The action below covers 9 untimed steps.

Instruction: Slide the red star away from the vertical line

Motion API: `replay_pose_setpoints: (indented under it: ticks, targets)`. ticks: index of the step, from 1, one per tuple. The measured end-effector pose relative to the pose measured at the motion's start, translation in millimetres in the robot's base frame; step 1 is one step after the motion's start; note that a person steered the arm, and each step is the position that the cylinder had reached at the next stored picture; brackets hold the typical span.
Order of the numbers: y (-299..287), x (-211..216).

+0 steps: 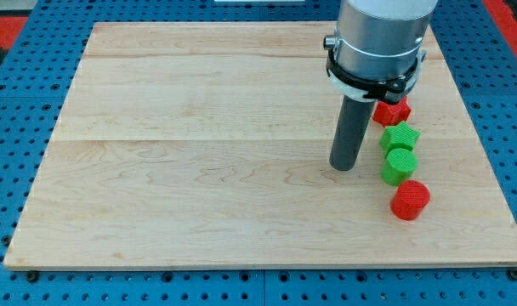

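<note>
Approach stage: my tip (343, 167), the bare lower end of a dark rod that grips nothing, rests on the pale wooden board (199, 170), left of and below the red plastic star (393, 110). That star heads a column with the green plastic star (400, 136), green cylinder (400, 166) and red cylinder (410, 201) below it. Next, I judge, the tip must reach the red star and push it sideways. No writing shows.

Single view only: elevated, angled down from the 6 o'clock edge toward 12 o'clock; close range; whole wooden board (199, 144) framed, arm housing (382, 38) cropped at 12–1 o'clock.
</note>
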<state>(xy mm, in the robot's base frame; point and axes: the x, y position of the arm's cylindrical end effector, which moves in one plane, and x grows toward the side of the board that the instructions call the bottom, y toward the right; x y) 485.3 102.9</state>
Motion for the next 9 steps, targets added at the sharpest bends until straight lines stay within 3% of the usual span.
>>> replay_pose_setpoints:
  ticks: [2, 3, 4, 5, 6, 7, 9]
  targets:
    - [-2, -5]
    - [-18, 24]
    - [-16, 81]
    - [23, 132]
    - [84, 131]
    - [134, 97]
    - [177, 32]
